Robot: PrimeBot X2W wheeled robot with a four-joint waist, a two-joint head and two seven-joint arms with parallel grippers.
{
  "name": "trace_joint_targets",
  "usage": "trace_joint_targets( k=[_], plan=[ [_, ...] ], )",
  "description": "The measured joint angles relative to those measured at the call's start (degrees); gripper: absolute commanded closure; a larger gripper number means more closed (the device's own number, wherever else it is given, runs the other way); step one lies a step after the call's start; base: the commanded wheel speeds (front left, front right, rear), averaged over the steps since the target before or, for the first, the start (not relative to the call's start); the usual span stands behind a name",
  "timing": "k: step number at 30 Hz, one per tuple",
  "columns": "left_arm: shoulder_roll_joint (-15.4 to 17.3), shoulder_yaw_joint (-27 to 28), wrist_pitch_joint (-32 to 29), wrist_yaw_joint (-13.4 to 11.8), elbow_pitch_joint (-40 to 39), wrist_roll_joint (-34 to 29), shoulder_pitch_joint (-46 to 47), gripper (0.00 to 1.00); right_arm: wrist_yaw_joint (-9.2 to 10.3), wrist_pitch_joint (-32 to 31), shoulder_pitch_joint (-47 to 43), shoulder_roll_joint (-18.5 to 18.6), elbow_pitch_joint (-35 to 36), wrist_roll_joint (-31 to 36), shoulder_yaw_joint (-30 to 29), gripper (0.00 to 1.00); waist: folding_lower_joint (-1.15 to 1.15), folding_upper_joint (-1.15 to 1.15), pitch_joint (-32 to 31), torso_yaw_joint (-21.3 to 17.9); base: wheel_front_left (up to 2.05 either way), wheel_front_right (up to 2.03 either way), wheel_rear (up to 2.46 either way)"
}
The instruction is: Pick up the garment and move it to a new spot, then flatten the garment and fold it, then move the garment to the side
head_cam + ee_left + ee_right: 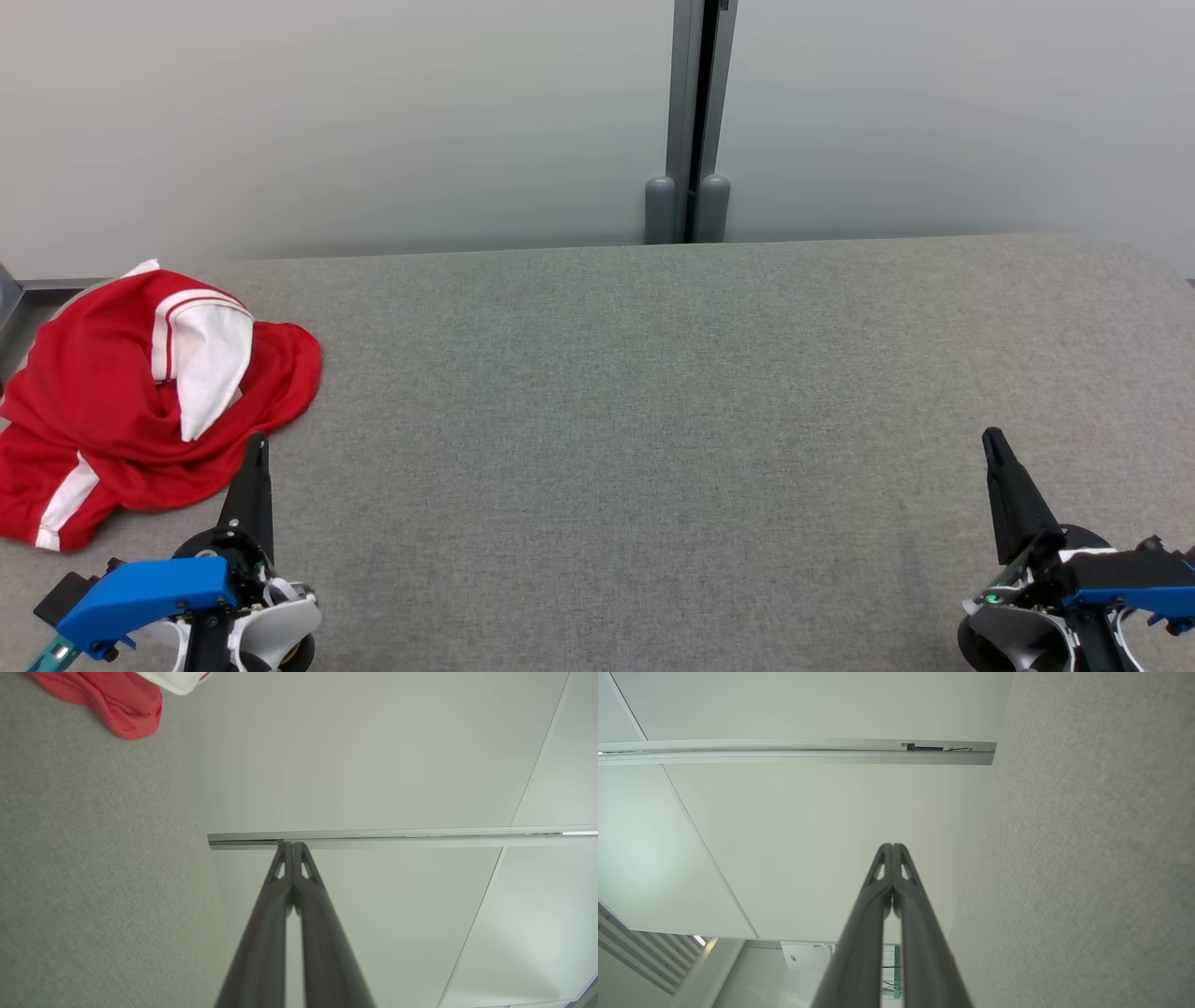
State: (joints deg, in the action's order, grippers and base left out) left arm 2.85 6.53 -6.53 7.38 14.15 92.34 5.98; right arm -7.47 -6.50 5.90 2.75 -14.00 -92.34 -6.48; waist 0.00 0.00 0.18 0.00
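A red garment [112, 401] with white panels and stripes lies crumpled at the far left of the grey table [653, 420]. My left gripper [259, 443] is shut and empty, its tip just right of the garment's near edge. A red corner of the garment [126, 709] appears at the top left in the left wrist view, well away from the left gripper [293, 845], whose fingers are pressed together. My right gripper [991, 439] stands shut and empty at the lower right, far from the garment. In the right wrist view the right gripper [893, 847] has its fingers closed on nothing.
A pale partition wall [327, 121] with a grey post [691, 121] runs along the table's far edge. The table's left edge [19, 308] lies beside the garment. Bare grey cloth spans the middle and right of the table.
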Motion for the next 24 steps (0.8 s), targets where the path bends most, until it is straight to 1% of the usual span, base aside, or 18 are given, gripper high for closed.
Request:
trace_joint_targets(
  k=[24],
  plan=[
    [0.0,0.0,0.0,0.0,0.0,0.0,0.0,1.0,0.0,0.0,0.0,0.0,0.0,0.0,0.0,1.0,0.0,0.0,0.0,0.0,0.0,0.0,0.0]
  ],
)
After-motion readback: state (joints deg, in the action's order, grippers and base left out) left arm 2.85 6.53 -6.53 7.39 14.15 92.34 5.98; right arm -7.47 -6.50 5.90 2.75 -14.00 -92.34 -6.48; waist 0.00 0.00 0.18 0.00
